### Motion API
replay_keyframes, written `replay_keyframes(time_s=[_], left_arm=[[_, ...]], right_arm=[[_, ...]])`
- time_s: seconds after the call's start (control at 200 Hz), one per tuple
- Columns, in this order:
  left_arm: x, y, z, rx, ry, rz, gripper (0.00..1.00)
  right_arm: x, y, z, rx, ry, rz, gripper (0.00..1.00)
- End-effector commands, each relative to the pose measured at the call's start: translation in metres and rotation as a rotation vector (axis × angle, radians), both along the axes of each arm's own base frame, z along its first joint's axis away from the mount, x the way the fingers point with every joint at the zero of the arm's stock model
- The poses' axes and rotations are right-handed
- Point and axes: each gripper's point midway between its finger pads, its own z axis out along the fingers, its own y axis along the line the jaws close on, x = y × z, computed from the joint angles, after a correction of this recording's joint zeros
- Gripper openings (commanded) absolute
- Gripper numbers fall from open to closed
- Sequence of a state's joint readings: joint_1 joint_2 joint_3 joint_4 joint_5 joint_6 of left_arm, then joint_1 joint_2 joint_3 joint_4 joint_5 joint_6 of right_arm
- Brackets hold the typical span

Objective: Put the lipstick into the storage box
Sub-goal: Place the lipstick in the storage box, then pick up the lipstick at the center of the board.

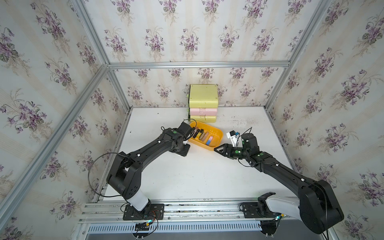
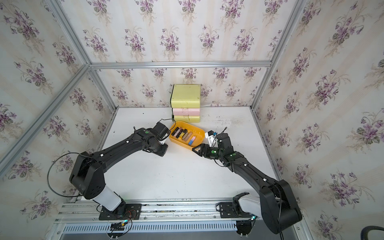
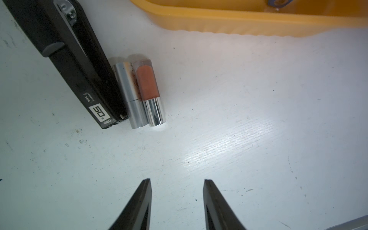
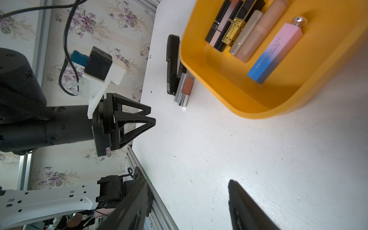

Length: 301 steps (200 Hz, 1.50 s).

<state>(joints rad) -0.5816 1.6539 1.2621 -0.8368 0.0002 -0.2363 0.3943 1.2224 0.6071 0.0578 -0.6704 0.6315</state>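
Observation:
Two lipsticks lie side by side on the white table: a silver one (image 3: pixel 127 83) and a clear-capped terracotta one (image 3: pixel 148 83) (image 4: pixel 187 86). They rest against a black stapler (image 3: pixel 79 75), just outside the orange storage box (image 3: pixel 239 22) (image 1: pixel 216 145) (image 2: pixel 187 145). My left gripper (image 3: pixel 177 181) (image 1: pixel 181 150) points down at the table, open and empty, a little short of the pair. My left arm hides both of them in both top views. Several lipsticks (image 1: pixel 202 136) (image 4: pixel 276 51) lie in a row inside the box. My right gripper (image 4: pixel 187 185) (image 1: pixel 218 148) is open and empty beside the box's near corner.
A pale yellow-and-pink drawer unit (image 1: pixel 203 97) stands against the back wall just behind the box. The stapler (image 4: pixel 172 63) lies along the box's left side. Aluminium frame rails and floral walls enclose the table (image 1: pixel 197 176).

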Motion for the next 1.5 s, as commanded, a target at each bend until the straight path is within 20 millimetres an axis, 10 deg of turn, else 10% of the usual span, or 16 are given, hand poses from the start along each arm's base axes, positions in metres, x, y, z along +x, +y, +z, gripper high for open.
replay_keyframes(time_s=[0.0,0.844,1.499], left_arm=[[0.009,0.002,-0.01,0.03,0.001,0.002,0.42],[0.052,-0.003,-0.052,0.052,0.066,0.046,0.38],[0.05,0.001,-0.069,0.067,0.106,0.054,0.36]], right_arm=[[0.004,0.004,0.0,0.005,-0.015,-0.004,0.67],[0.008,0.007,-0.025,-0.036,0.026,0.015,0.67],[0.009,0.007,-0.028,-0.04,0.032,0.018,0.67]])
